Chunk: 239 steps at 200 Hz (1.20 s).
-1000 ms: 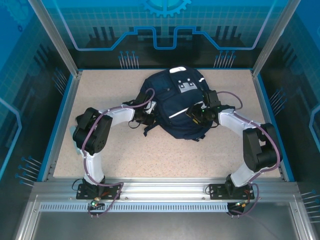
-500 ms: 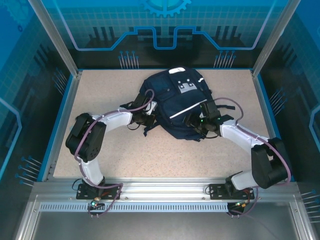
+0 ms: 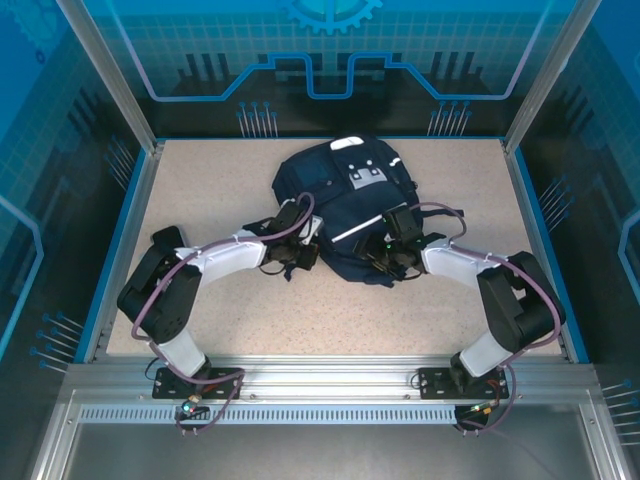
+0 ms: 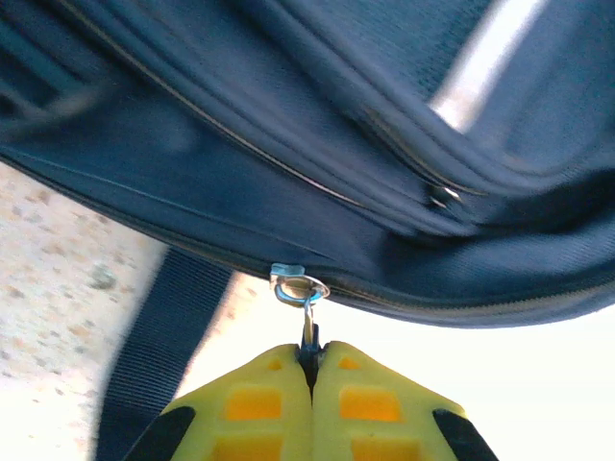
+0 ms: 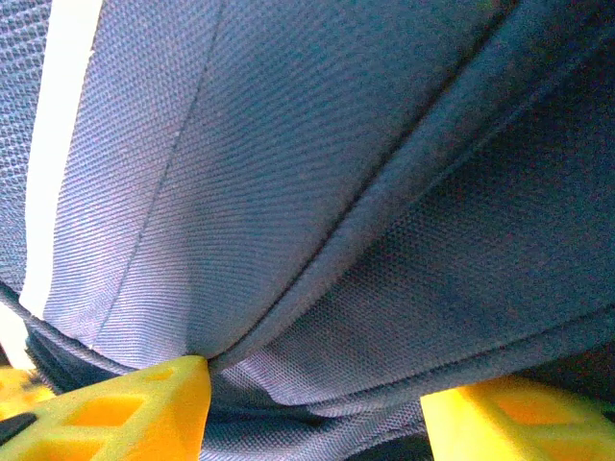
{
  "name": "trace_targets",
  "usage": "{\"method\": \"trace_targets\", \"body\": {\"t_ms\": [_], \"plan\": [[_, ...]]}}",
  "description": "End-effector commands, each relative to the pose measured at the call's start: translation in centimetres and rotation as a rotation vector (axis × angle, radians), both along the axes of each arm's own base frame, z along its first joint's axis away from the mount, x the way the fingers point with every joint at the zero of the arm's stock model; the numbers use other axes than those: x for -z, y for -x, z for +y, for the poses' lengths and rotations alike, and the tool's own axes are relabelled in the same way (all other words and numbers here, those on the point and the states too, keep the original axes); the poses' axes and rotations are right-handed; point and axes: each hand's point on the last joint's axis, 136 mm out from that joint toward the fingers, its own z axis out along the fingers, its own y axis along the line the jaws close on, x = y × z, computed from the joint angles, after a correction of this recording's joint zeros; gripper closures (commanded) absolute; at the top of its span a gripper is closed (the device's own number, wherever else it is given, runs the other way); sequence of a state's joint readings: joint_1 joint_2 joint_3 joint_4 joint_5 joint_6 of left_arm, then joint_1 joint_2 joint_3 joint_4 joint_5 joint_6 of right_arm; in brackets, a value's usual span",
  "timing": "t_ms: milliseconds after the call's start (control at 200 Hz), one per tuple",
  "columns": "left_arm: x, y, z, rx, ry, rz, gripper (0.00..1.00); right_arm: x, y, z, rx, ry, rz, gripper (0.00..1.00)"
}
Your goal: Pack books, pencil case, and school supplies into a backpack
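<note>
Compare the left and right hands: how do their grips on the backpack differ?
Left hand is pinched shut; right hand has its fingers well apart. Left hand holds the metal zipper pull; right hand straddles a fold of backpack fabric, and whether it grips is unclear. Both have yellow fingers and work at the backpack's near edge.

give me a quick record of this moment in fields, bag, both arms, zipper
backpack: navy, white stripe, lying on the speckled table
left arm: jaws shut on the metal zipper pull at the bag's lower edge
right arm: jaws apart on either side of a fold of backpack fabric; whether they grip it is unclear
strap: dark, lying on the table beside the pull
</note>
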<state>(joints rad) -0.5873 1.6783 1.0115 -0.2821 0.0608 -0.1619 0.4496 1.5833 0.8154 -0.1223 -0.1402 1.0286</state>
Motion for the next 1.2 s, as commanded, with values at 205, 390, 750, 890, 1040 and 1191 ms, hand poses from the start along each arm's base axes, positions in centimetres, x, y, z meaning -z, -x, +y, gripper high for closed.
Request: {"method": "trace_targets", "body": {"t_ms": [205, 390, 750, 890, 1040, 1191], "plan": [[-2.1, 3.9, -4.4, 0.111, 0.124, 0.028, 1.0, -1.5, -1.6, 3.0, -0.058, -0.078, -0.071, 0.41], [-3.1, 4.7, -8.4, 0.102, 0.329, 0.136, 1.0, -3.8, -1.6, 1.4, -0.088, -0.165, -0.16, 0.43], [-5.4, 4.6, -8.2, 0.043, 0.375, 0.1, 0.46, -5.5, 2.7, -5.1, -0.082, 0.054, -0.156, 0.36], [-6.5, 3.7, -5.7, -0.059, 0.378, 0.089, 0.33, -6.8, 4.0, -6.3, -0.109, 0.208, -0.167, 0.35], [-7.4, 2.2, -1.6, -0.253, 0.368, 0.067, 0.23, -7.6, 4.9, -5.0, -0.165, 0.309, -0.172, 0.36], [-7.2, 1.2, 3.3, -0.457, 0.352, 0.005, 0.1, -7.7, 4.9, -1.7, -0.235, 0.351, -0.182, 0.38]]}}
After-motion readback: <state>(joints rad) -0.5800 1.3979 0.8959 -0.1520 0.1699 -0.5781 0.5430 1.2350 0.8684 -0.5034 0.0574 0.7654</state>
